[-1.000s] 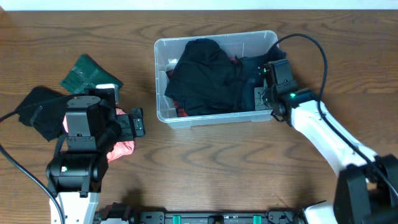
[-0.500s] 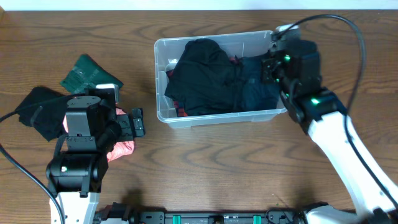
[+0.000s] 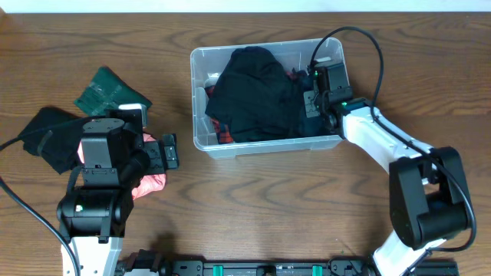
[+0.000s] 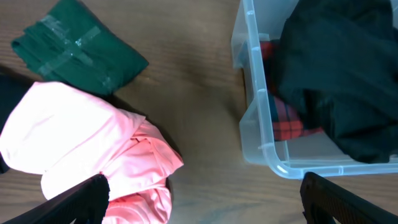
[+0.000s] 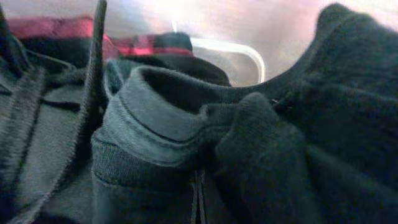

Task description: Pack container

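Note:
The clear container (image 3: 230,50) stands at the table's upper middle, filled with black clothes (image 3: 253,92) over a red plaid piece (image 3: 222,136). My right gripper (image 3: 311,96) is down inside its right end, pressed into dark grey-green fabric (image 5: 155,143). Its fingers (image 5: 198,199) look closed together, with nothing clearly held. My left gripper (image 3: 165,151) is open and empty, hovering left of the container. In the left wrist view its fingers (image 4: 202,199) straddle bare wood. The pink cloth (image 4: 93,143) lies at the left finger, and the container corner (image 4: 267,155) is on the right.
A folded green garment (image 3: 107,90) lies at the far left and also shows in the left wrist view (image 4: 74,46). A black cloth (image 3: 46,134) lies beside it. The pink cloth (image 3: 149,184) lies under the left arm. A cable runs over the right arm.
My right gripper rose above the container's right end, then came back down and moved left into the clothes. The left arm and loose clothes have not moved.

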{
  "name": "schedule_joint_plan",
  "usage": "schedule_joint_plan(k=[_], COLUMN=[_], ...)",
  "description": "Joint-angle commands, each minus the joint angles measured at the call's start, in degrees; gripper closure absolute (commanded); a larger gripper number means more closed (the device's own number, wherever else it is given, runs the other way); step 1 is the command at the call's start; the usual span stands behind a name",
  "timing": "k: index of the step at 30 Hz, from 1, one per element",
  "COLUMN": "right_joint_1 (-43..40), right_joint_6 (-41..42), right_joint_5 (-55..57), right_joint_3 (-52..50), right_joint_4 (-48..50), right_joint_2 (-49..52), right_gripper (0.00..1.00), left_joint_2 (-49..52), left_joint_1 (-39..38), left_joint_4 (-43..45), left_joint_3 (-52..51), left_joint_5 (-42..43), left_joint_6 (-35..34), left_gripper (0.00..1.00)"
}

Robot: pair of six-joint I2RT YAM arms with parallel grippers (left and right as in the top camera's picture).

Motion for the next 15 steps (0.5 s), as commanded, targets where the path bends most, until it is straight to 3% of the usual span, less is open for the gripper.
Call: schedule_joint_plan(k=[1, 7, 15], right_joint_1=[1.16, 3.3, 3.52], right_joint_6=[-0.94, -2.03, -2.8], right_joint_5=[-1.38, -1.31, 2.56], right_joint_3=[-0.59, -0.59, -0.39], right_joint_4=[-1.92, -2.23, -2.14], right_joint_2=[1.9, -3.91, -20.98], right_gripper=[0.99, 0.97, 0.92], left_joint_2=[-0.04, -0.04, -0.04], left_joint_1=[-0.17, -0.17, -0.17], left_joint_4=[-0.72, -0.72, -0.52], left_joint_3=[1.31, 1.31, 1.31], left_joint_5=[-0.28, -0.28, -0.31], left_joint_6=[0.72, 0.72, 0.74], left_gripper=[0.02, 0.02, 0.02])
